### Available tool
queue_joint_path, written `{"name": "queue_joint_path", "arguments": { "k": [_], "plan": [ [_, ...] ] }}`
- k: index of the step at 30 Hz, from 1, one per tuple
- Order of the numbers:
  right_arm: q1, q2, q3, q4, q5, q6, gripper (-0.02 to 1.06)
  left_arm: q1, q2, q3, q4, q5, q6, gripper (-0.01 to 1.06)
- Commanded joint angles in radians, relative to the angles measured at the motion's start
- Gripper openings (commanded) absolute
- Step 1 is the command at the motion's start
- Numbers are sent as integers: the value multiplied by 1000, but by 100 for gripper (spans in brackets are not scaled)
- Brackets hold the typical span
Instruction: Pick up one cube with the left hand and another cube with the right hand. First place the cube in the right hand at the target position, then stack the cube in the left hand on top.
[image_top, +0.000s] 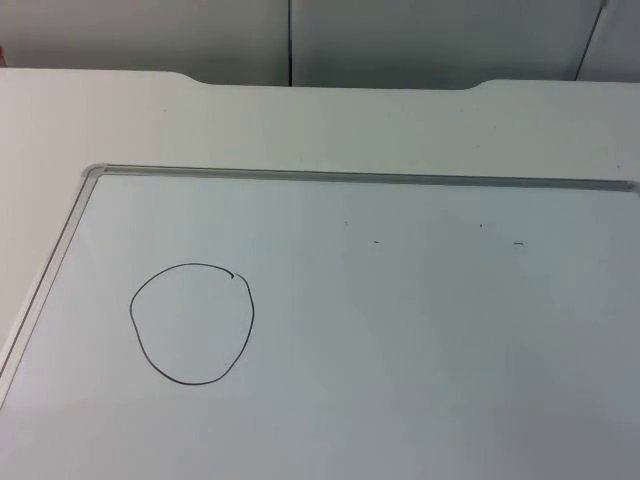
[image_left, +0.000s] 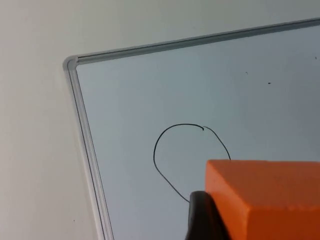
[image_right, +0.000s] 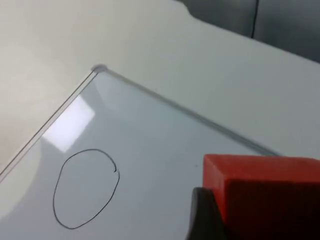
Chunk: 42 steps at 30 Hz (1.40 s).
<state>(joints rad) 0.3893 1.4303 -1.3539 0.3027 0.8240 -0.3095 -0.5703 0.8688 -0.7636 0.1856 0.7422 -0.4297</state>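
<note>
An orange cube sits in my left gripper, which is shut on it; one black fingertip presses its side. My right gripper is shut on a red cube, again with a black fingertip against the cube's side. Both grippers hang above the whiteboard. The target is a hand-drawn black circle on the board's left part. It lies below and ahead of the orange cube, as the circle in the left wrist view shows, and off to the side of the red cube, circle.
The whiteboard's silver frame runs along the far side and down the left side, with a rounded corner. White table top surrounds it, ending at the grey partition wall. A few tiny pen marks dot the board.
</note>
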Motion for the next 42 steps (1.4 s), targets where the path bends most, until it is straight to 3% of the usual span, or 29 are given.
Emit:
{"name": "queue_joint_path", "arguments": {
  "k": [1, 11, 21, 30, 42],
  "plan": [
    [55, 71, 5, 6, -47, -12, 0, -7, -19, 8, 0, -2, -17, 0],
    [252, 352, -92, 1, -93, -14, 0, -7, -19, 8, 0, 6, -17, 0],
    [435, 610, -301, -254, -28, 165, 0, -7, -19, 8, 0, 4, -17, 0],
    [480, 817, -429, -281, 11, 183, 0, -7, -19, 8, 0, 4, -17, 0],
    [480, 905, -455, -277, -9, 198, 0, -7, -19, 8, 0, 4, -17, 0]
  ]
}}
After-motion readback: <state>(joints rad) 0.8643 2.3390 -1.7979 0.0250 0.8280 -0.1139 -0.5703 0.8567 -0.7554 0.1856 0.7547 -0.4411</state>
